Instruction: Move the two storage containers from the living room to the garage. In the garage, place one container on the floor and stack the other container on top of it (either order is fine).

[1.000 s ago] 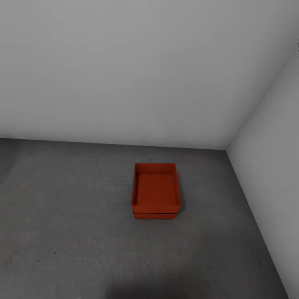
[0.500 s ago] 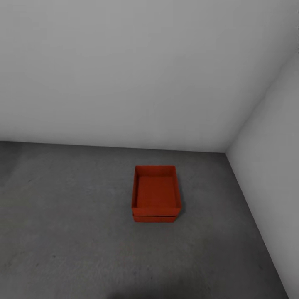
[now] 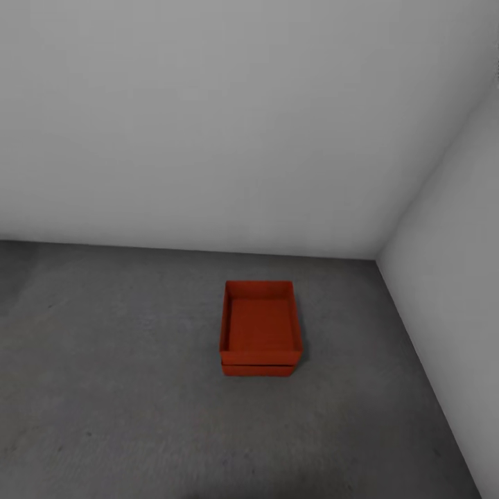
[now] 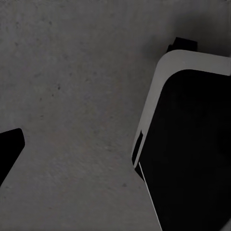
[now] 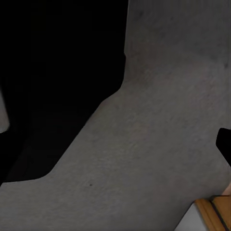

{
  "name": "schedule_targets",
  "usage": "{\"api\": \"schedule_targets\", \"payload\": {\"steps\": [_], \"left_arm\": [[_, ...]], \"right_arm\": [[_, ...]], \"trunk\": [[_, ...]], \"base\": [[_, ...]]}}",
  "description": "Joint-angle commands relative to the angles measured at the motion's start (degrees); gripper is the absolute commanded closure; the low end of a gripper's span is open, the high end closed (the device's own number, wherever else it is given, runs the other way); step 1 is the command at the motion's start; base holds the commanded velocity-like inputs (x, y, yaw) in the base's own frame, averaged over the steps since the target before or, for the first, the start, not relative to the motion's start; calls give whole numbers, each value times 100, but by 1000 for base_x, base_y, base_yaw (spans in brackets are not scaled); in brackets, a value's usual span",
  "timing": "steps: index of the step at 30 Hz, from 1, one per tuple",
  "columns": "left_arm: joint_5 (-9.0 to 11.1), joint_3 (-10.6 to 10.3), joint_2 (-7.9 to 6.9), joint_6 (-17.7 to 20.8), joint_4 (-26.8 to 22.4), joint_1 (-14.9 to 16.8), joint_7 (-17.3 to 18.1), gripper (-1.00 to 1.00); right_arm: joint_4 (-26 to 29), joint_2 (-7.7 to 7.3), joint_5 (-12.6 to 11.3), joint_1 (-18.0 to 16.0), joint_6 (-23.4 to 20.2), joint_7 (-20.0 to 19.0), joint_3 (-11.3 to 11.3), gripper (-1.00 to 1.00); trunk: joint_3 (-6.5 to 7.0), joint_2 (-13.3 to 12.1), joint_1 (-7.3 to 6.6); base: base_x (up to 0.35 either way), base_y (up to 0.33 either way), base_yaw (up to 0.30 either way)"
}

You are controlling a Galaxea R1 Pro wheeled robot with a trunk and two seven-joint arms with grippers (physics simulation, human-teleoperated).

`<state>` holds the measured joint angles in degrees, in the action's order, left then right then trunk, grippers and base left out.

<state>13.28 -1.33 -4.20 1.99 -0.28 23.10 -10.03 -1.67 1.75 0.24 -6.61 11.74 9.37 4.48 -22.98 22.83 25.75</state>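
The two storage containers sit stacked on the dark grey concrete floor point(image 3: 125, 388) of the garage, near its far right corner. The upper container point(image 3: 260, 326) is an orange-red open bin nested squarely on the lower container point(image 3: 258, 370), of which just a thin front strip shows beneath it. Both arms are well back from the stack. In the left wrist view one dark fingertip point(image 4: 9, 149) hangs over bare floor. The right wrist view has one dark fingertip point(image 5: 224, 144) at its edge, also over floor. Nothing is held.
A plain pale grey back wall point(image 3: 208, 125) meets a side wall point(image 3: 450, 277) just right of the stack. My own black, white-rimmed base point(image 4: 192, 144) shows beside the left gripper. A wooden frame piece point(image 5: 216, 211) lies near the right gripper.
The whole head view has shifted a little, so the stack sits slightly lower in the picture and my shadow at the front has drawn back. The containers themselves have not moved.
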Motion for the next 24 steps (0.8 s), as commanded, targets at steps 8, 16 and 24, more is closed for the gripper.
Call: {"api": "schedule_targets", "payload": {"steps": [8, 16, 24], "left_arm": [[35, -17, 4, 21, 1, 3, -15, -100], [34, -17, 3, 21, 1, 4, -13, -100], [34, -17, 5, 21, 1, 4, -12, -100]], "right_arm": [[-18, 24, -6, -7, 19, 31, 38, -100], [-18, 39, -5, 25, 20, 36, 37, -100], [-18, 52, 4, 72, 24, 39, 44, -100]], "trunk": [[66, 8, 3], [139, 8, 3], [212, 8, 3]], "base": [[0, 0, 0], [0, 0, 0], [0, 0, 0]]}}
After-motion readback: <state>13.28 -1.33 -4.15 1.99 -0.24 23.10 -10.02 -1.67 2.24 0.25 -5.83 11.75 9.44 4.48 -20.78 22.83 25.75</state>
